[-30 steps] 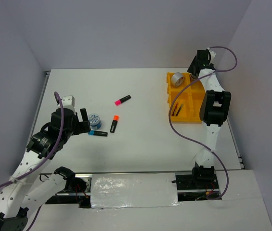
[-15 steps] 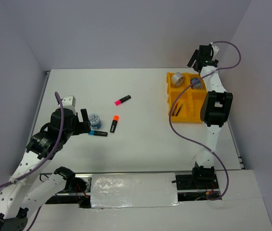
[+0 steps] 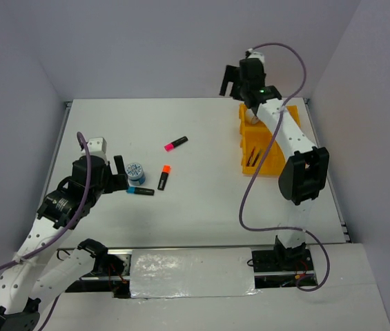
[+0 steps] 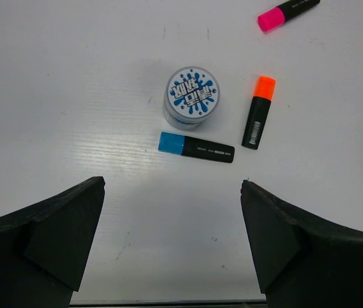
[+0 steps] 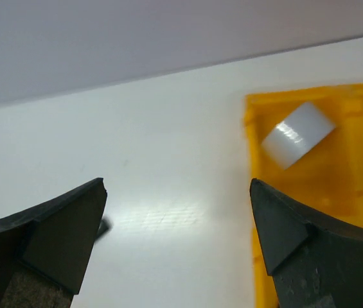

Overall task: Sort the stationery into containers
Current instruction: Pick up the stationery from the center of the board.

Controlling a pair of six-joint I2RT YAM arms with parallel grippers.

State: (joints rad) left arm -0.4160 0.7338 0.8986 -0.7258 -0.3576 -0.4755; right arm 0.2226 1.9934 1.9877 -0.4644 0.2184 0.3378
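On the smooth white tabletop (image 3: pixel 208 207), a round blue-white tub stands upright just beside a stubby black blue-capped highlighter (image 4: pixel 196 147); the orange-capped (image 4: pixel 259 112) and pink-capped (image 4: pixel 288 13) ones lie nearby. The left claw (image 4: pixel 172 185) hovers over them, spread wide and empty. A glossy yellow-orange plastic tray (image 5: pixel 258 212) holds a shiny tape ring (image 5: pixel 298 135) in a corner compartment, under the right claw (image 5: pixel 178 186), which is also spread wide and empty.

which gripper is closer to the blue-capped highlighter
Left. The left gripper hangs open just left of the blue-capped highlighter, which lies between its fingers in the wrist view. The right gripper is open far across the table, above the yellow tray's far corner.
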